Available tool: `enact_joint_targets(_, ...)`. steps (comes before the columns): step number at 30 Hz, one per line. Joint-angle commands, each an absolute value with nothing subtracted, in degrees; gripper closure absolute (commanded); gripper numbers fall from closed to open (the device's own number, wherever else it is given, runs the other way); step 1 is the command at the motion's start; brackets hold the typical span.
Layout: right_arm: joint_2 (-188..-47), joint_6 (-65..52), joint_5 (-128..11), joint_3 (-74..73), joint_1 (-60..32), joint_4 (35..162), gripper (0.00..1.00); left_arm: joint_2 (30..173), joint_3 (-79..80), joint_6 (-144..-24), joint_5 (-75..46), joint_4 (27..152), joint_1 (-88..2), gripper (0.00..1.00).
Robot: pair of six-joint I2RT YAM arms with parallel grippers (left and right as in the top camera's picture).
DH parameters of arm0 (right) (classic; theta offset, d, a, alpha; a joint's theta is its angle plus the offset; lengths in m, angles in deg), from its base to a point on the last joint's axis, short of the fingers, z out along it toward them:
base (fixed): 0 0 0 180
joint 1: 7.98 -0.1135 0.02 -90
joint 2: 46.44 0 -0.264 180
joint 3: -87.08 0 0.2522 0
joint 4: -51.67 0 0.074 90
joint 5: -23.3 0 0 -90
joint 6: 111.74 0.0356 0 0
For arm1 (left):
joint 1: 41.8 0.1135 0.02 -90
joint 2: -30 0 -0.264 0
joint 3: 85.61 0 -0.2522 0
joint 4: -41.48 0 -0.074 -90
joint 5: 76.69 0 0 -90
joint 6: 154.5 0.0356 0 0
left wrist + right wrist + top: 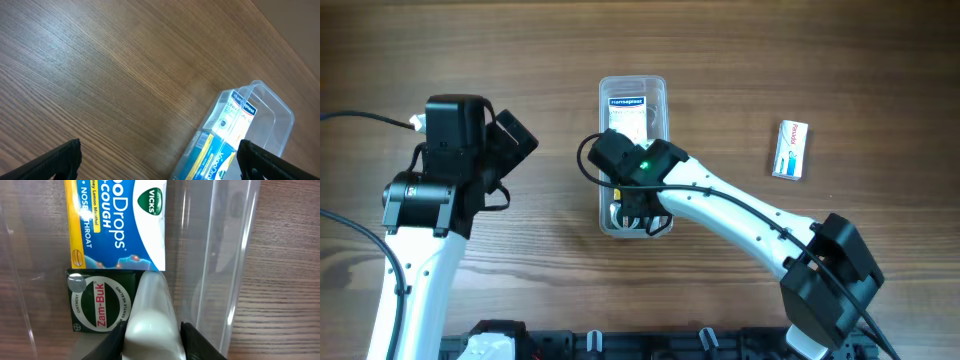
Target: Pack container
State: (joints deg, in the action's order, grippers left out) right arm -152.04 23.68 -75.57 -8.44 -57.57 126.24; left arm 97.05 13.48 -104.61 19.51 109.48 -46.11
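Observation:
The container (633,85), a long clear plastic tub, lies in the middle of the table. Inside it are a white plaster box (628,115), a blue and yellow Vicks drops box (120,220) and a green Zam-Buk box (100,302). My right gripper (152,347) is down in the tub's near end (635,205), shut on a small whitish rounded bottle (152,320) that hangs just over the green box's edge. My left gripper (160,167) stands wide open above bare wood, left of the tub (272,107), with nothing between its fingers.
A small white and blue box (790,149) lies loose on the table to the right of the tub. The tub's clear wall (235,255) stands close on the right of the held bottle. The left arm (450,150) is at the far left.

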Motion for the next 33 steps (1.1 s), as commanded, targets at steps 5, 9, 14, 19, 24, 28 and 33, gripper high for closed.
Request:
enact_joint_targets(5, -153.0, 24.8, -74.3, -6.9, -57.8, 126.0, 0.63, 96.5, 12.5, -103.9, 20.7, 109.4, -45.7, 0.0)
enact_joint_targets(9, -153.0, 24.8, -74.4, -6.9, -57.8, 126.0, 0.61, 96.5, 12.5, -103.9, 20.7, 109.4, -45.8, 0.0)
enact_joint_targets(14, -153.0, 24.7, -74.4, -6.9, -57.8, 126.0, 0.45, 96.5, 12.5, -103.9, 20.7, 109.4, -45.7, 0.0)
enact_joint_targets(19, -153.0, 23.1, -74.8, -6.9, -57.8, 125.7, 0.42, 96.5, 12.5, -103.9, 20.7, 109.4, -45.8, 0.0)
enact_joint_targets(24, -153.0, 23.0, -75.3, -6.9, -57.8, 126.3, 0.41, 96.5, 12.5, -103.9, 20.7, 109.4, -45.8, 0.0)
enact_joint_targets(28, -153.0, 23.0, -75.3, -6.9, -57.8, 126.9, 0.41, 96.5, 12.5, -103.9, 20.7, 109.4, -45.8, 0.0)
enact_joint_targets(33, -153.0, 21.7, -75.7, -6.9, -57.8, 127.0, 0.22, 96.5, 12.5, -103.9, 20.7, 109.4, -45.8, 0.0)
